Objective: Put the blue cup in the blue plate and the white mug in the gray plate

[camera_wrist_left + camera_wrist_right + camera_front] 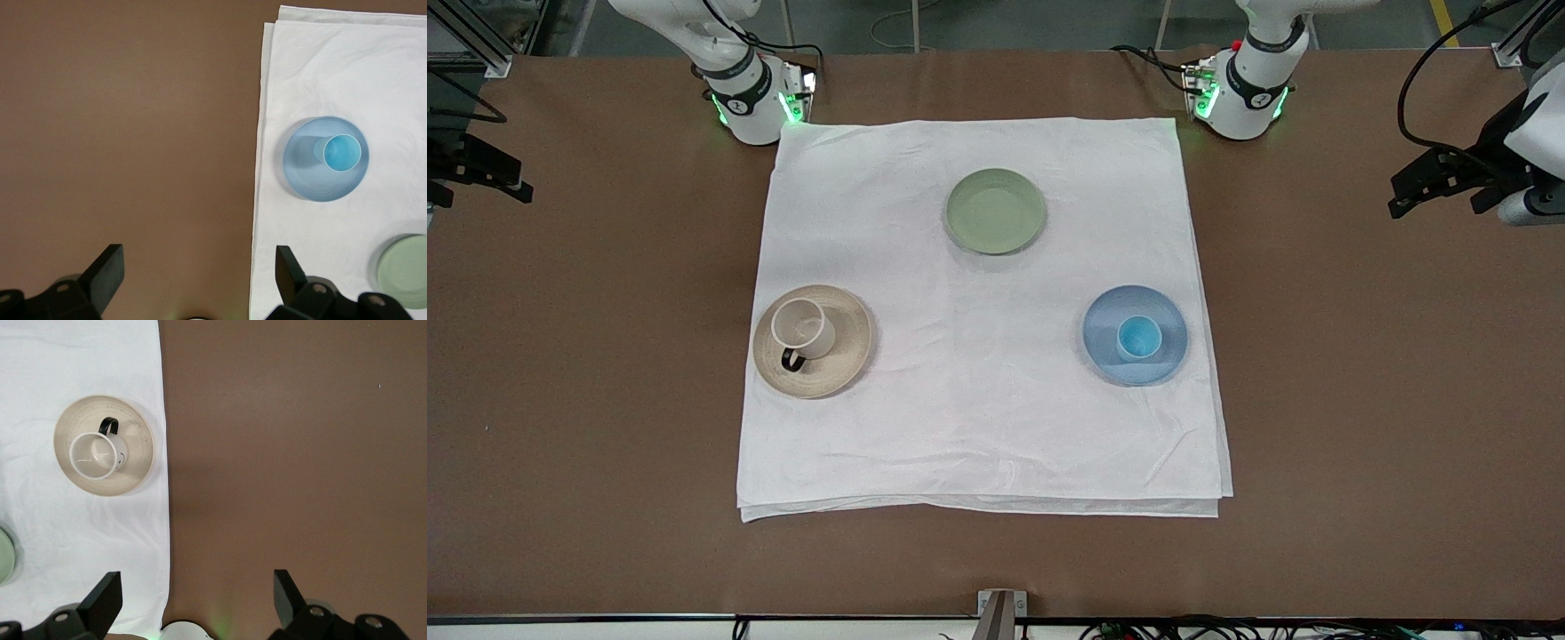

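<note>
On the brown surface (pixel 1316 356), a white cloth (pixel 978 427) carries the small light-blue cup (pixel 1139 338) in the pale-blue plate (pixel 1107 351) and the cream-white mug (pixel 802 327) in the beige-tan plate (pixel 849 360). The left end effector (pixel 200 273) and right end effector (pixel 198 597) both wait wide open, holding nothing, over bare surface.

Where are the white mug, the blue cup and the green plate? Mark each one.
white mug (pixel 800 327): front view, on its inner bottom.
blue cup (pixel 1139 338): front view, on its bright inside.
green plate (pixel 994 211): front view, on its bare middle.
</note>
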`<move>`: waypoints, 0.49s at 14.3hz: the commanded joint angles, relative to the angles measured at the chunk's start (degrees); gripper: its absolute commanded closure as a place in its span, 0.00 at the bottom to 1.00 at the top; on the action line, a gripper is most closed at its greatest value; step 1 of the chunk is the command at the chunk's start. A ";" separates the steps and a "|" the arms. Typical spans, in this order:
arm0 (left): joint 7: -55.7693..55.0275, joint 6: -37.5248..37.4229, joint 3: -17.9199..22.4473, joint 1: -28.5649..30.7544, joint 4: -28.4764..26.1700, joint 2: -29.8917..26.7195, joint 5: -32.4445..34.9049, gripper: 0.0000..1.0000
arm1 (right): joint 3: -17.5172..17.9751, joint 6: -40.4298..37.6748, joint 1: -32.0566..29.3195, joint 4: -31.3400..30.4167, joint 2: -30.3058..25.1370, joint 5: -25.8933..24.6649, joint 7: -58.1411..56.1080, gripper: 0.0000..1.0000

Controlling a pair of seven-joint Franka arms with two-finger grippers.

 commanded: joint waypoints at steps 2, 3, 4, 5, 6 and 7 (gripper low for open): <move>-0.01 -0.04 -0.13 -0.39 1.60 1.09 1.09 0.00 | 0.52 -0.03 -0.93 -1.32 -1.48 -0.69 -0.92 0.00; 0.08 -0.04 -0.13 -0.39 1.60 1.09 1.09 0.00 | 0.61 0.15 -0.93 -1.23 -1.48 -0.69 -0.92 0.00; 0.17 -0.04 -0.13 -0.39 1.60 1.26 1.09 0.00 | 0.70 0.06 -0.85 -1.23 -1.48 -0.69 -0.92 0.00; 0.34 -0.04 -0.13 -0.30 1.68 1.26 1.09 0.00 | 0.87 -0.12 -0.76 -1.23 -1.48 -0.69 -0.92 0.00; 0.35 -0.04 -0.13 -0.30 1.60 1.26 1.09 0.00 | 0.88 -0.12 -0.76 -1.23 -1.48 -0.69 -0.92 0.00; 0.35 -0.04 -0.13 -0.30 1.60 1.35 1.09 0.00 | 0.88 -0.03 -0.84 -1.23 -1.48 -0.69 -0.92 0.00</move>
